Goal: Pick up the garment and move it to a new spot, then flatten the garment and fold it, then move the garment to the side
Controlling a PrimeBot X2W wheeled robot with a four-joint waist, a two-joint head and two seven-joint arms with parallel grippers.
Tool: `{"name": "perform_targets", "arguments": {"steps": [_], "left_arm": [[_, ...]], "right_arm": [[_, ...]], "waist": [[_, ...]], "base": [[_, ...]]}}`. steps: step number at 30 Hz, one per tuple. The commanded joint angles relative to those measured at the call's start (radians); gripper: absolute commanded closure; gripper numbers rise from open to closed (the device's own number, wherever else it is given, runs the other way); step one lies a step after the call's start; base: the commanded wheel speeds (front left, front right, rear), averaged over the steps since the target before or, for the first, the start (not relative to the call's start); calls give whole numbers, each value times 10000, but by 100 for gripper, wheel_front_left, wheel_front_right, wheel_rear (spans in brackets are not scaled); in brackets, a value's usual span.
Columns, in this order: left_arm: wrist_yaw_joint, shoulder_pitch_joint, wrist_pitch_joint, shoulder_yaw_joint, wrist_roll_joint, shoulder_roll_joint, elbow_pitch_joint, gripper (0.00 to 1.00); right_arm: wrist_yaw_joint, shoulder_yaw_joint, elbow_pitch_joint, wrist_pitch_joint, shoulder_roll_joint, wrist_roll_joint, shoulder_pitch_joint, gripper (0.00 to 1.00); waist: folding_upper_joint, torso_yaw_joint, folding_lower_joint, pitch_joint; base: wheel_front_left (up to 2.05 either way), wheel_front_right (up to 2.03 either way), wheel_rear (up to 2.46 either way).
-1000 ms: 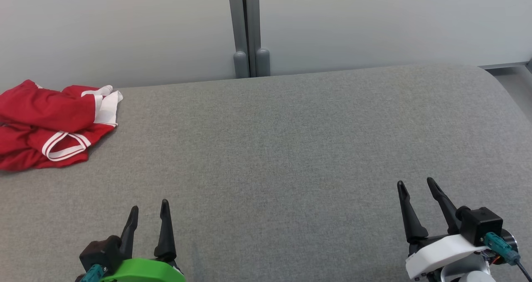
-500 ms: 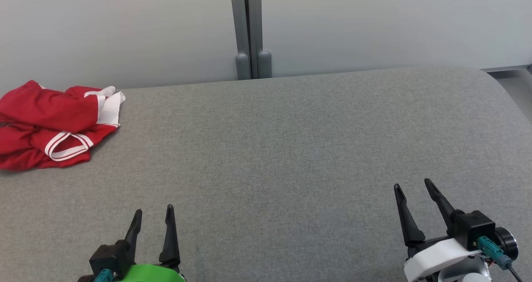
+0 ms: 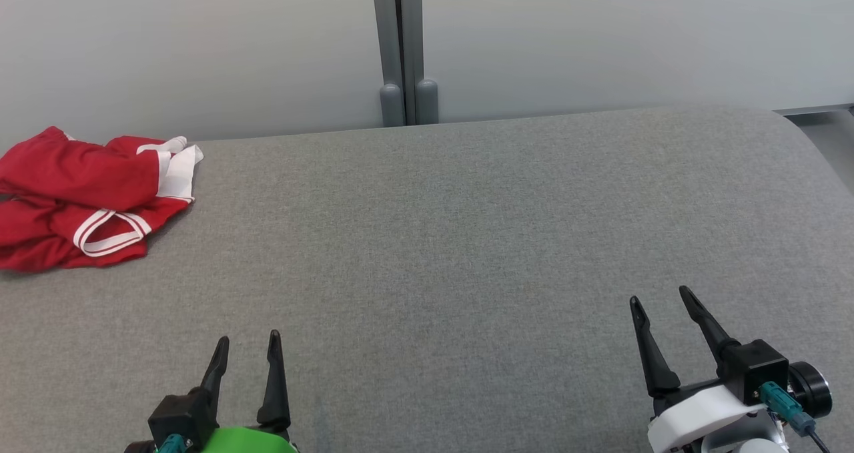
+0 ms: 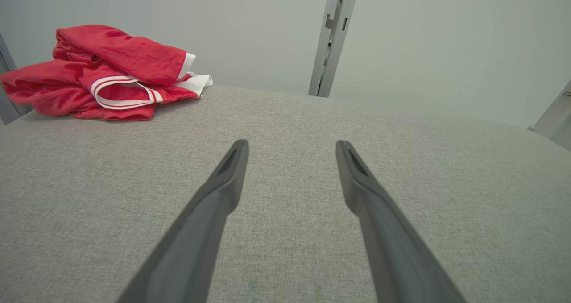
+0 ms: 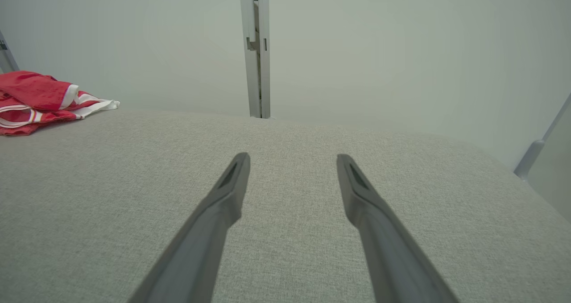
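Head view: garment [image 3: 73, 199] lies lengthwise left-right, white-trimmed end right; left pincer [image 3: 248, 336], right pincer [image 3: 657, 294] spread.

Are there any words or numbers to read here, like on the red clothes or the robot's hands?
None: no word, number, brand or sign can be read in these pictures.
The red garment has white stripes and trim, no letters.
The left gripper and right gripper show no label.
The grey cloth surface and the pale wall are plain.
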Motion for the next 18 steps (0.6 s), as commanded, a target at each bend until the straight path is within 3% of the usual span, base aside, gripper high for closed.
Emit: {"name": "perform_targets", "arguments": {"steps": [1,11,18], "left_arm": [[24,116,-4,25,0,69,17,0],[14,-106,-5,-59,-34,69,65,0],[38,-258,-2,-73,81,68,-48,0]], "right_arm": [[1,-34,-14,-52,-53,0,94,0],[1,-194,-84,-51,-48,4,163,0],[-1,-380,-126,-51,-45,38,161,0]], "waist": [[0,1,0,4],[0,356,0,64],[0,1793,0,106]], "base": [[0,0,0],[0,0,0],[0,0,0]]}}
